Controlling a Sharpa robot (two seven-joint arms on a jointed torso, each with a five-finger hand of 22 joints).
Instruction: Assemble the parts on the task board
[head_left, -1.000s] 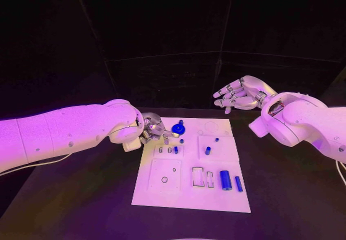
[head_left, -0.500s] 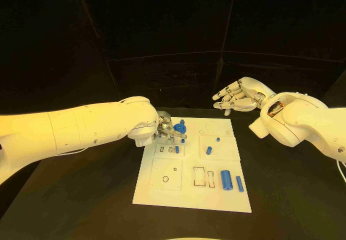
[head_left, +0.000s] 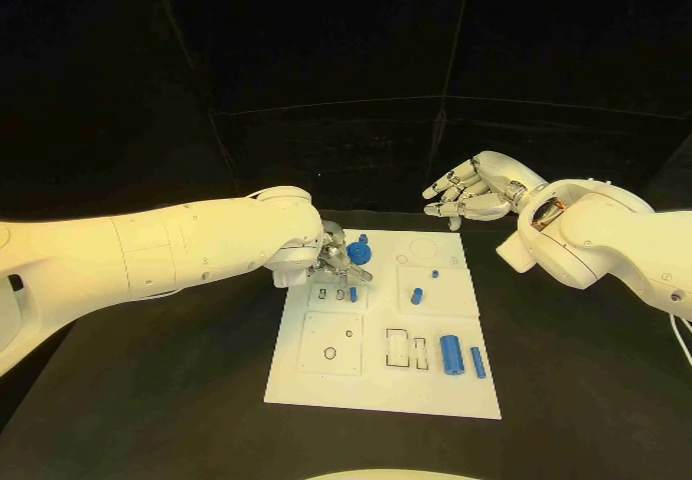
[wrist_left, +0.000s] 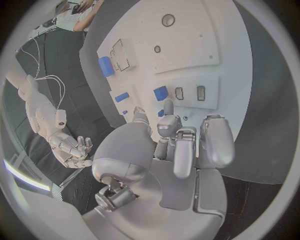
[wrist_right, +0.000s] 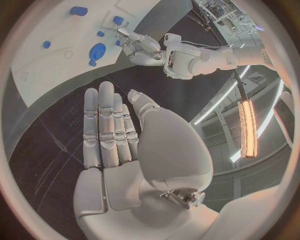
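Note:
The white task board (head_left: 382, 390) lies mid-table. At its far left end, beside a round blue knob (head_left: 358, 252), my left hand (head_left: 332, 262) reaches down. In the left wrist view my left hand (wrist_left: 169, 150) points its thumb and one finger at the board (wrist_left: 187, 45), the other fingers curled in. One fingertip (wrist_left: 167, 107) is next to a tiny blue stud (wrist_left: 161, 113); I cannot tell if it is gripped. A blue peg (head_left: 352, 294) stands beside two empty slots. My right hand (head_left: 469, 190) hangs with fingers together and empty beyond the board's far edge.
A short blue part (head_left: 417, 296) sits mid-board. A blue cylinder (head_left: 450, 356) and a thin blue bar (head_left: 477, 362) lie near the board's right front. Several empty recesses (head_left: 330, 353) show on the near left. Black table surrounds the board.
My left arm has pushed further in over the board's far left end, the hand staying by the blue knob. The right hand has held its place.

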